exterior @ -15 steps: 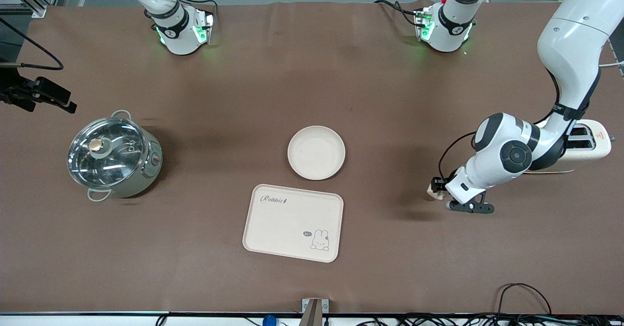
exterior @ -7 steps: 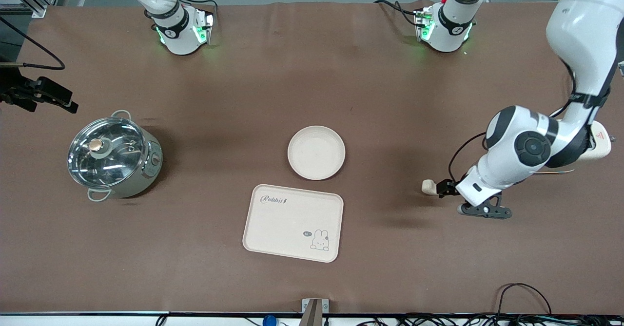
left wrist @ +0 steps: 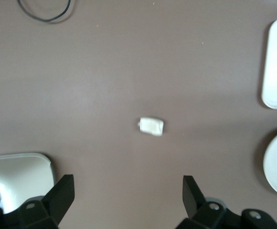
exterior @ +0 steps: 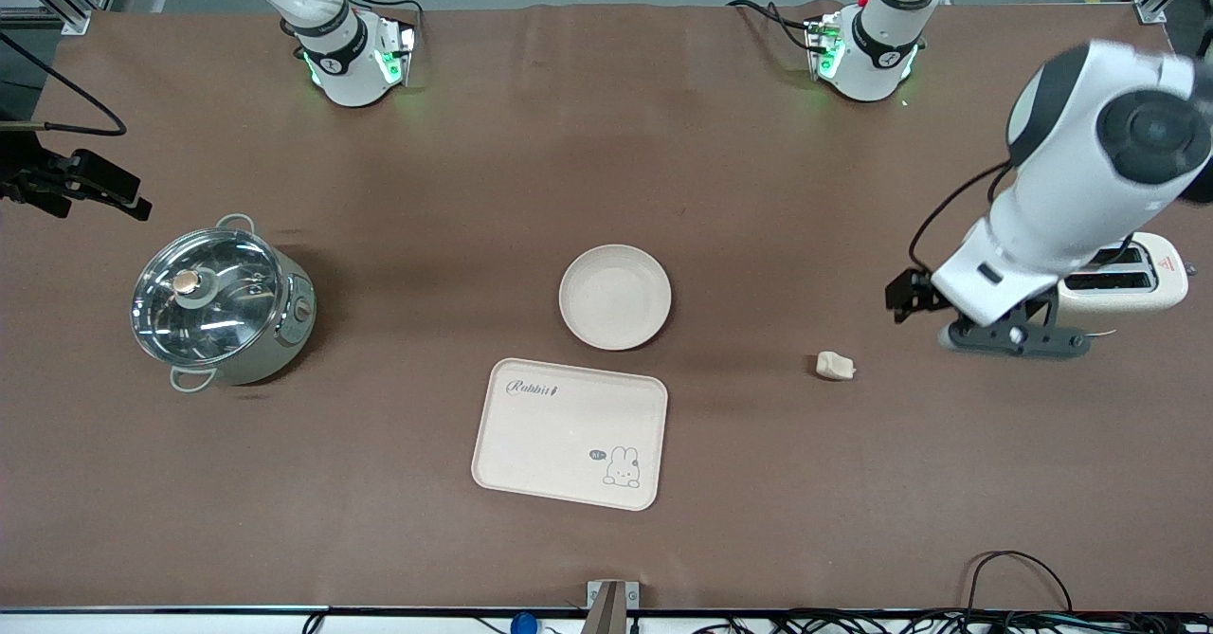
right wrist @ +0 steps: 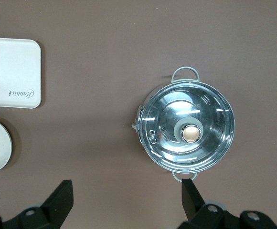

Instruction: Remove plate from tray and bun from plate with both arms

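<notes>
My left arm comes down from its base at the top of the table, bends at a big elbow over the table's left-arm end, and carries its wrist high in the air. The left gripper [exterior: 910, 298] hangs above bare cloth just beside the toaster [exterior: 1128, 283], its fingers [left wrist: 62, 193] spread wide with nothing between them. From that wrist I look straight down on the bun [left wrist: 151, 126], which lies alone on the brown table [exterior: 606, 141], apart from my fingers.

In the front view the bun [exterior: 835, 366] sits on the cloth nearer the camera than my left gripper, well apart from the plate [exterior: 615, 297] and toward the left arm's end of the table. The plate rests flat on the table, off the tray [exterior: 569, 433], just farther from the camera than the tray and close to its edge without touching. The tray lies flat with its "Rabbit" lettering and rabbit drawing facing up, bare of anything.

My right arm waits, lifted high at its own end. The right gripper [right wrist: 126, 198] is over the table just beside the lidded steel pot [right wrist: 186, 131], fingers [right wrist: 62, 195] held wide, gripping nothing. The pot [exterior: 220, 304] stands upright with its glass lid on.
</notes>
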Controlling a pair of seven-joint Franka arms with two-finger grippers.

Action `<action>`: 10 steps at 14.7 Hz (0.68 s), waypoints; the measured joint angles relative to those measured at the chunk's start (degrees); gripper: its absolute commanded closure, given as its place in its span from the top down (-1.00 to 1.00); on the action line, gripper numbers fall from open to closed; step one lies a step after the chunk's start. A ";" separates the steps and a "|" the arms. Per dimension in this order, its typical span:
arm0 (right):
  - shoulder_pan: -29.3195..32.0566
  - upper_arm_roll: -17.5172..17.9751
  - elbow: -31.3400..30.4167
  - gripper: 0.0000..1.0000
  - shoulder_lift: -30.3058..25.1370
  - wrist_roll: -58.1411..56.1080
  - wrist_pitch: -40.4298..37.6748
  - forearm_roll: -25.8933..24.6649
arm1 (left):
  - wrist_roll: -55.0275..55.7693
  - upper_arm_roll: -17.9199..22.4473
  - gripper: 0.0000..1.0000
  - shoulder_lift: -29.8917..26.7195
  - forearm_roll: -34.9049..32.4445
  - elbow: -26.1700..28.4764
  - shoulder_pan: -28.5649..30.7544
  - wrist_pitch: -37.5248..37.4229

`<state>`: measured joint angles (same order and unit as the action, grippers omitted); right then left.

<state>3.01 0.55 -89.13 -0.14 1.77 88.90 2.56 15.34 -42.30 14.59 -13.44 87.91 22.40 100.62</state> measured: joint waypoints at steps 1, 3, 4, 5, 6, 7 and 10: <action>0.00 0.00 0.00 1.00 0.00 0.00 -0.02 0.00 | -1.38 5.76 1.00 -3.07 3.79 -0.51 -3.95 -2.18; 0.00 -0.02 -0.04 1.00 0.01 0.00 -0.01 0.00 | -5.96 18.07 1.00 -8.81 9.73 -0.77 -11.57 -5.06; 0.00 -0.03 -0.05 1.00 0.03 0.00 -0.01 0.00 | -8.59 23.53 1.00 -11.21 11.37 -0.61 -14.66 -6.26; 0.00 -0.04 -0.06 1.00 0.04 0.00 -0.02 0.00 | -10.39 28.32 1.00 -13.33 12.21 -0.13 -17.53 -7.12; 0.00 -0.04 -0.07 1.00 0.05 0.00 -0.03 0.00 | -11.24 32.13 1.00 -15.26 12.63 0.94 -20.08 -7.62; 0.00 -0.05 -0.08 1.00 0.06 0.00 0.00 0.00 | -11.38 34.82 1.00 -17.06 12.74 2.75 -22.19 -7.61; 0.00 -0.12 -0.16 1.00 0.12 0.00 0.16 0.00 | -11.38 39.05 1.00 -22.49 12.75 11.39 -26.02 -3.61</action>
<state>3.01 0.43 -89.29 -0.02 1.76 89.06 2.56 3.96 -3.25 -7.91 -0.69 99.30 -3.62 97.00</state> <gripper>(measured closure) 0.000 0.000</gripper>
